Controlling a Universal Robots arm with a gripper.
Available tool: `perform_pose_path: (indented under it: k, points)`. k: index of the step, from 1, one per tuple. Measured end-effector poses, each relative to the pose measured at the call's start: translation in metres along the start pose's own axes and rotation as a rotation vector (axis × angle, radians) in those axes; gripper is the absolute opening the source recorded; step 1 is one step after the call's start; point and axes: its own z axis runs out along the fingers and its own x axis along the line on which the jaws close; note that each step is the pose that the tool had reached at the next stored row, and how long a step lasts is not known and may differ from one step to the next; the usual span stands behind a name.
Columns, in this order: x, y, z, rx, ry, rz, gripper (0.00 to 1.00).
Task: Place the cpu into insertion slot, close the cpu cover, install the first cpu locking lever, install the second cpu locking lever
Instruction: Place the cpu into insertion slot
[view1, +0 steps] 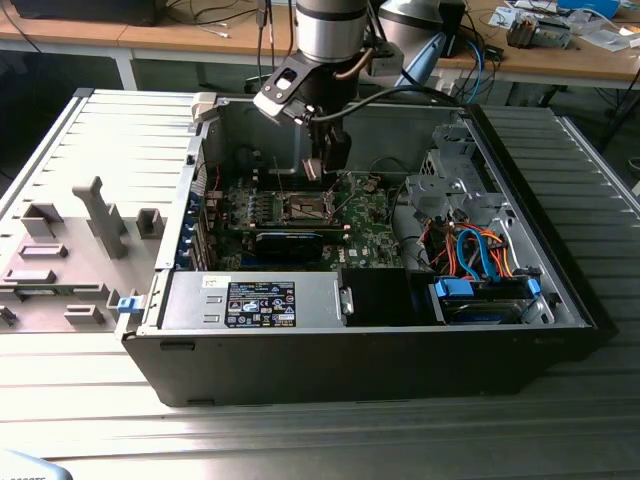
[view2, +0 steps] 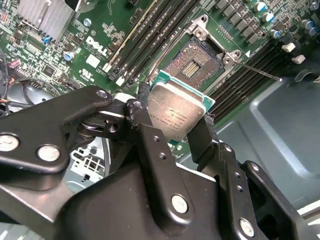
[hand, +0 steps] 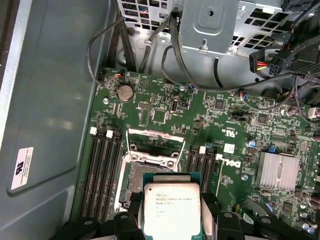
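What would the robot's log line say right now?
gripper: shut on cpu | cpu: held above insertion slot, not seated | cpu cover: open

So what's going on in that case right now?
The arm's hand is shut on the cpu, gripping it by two opposite edges and holding it over the green board inside the open computer case. The insertion slot is bare and the cpu cover stands open. The cpu is not yet seated.

One of each
One silvery-grey square cpu (hand: 171, 207), one dark metal-rimmed insertion slot (view2: 196, 62), one black claw (view2: 175, 111), one finned silver heatsink (hand: 277, 171).
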Motion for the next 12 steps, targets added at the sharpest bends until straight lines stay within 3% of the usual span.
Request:
perform_pose_path:
  k: [12]
  points:
    - [0.0000,0.0000,0.0008,0.0000,-0.0020,0.049,0.55]
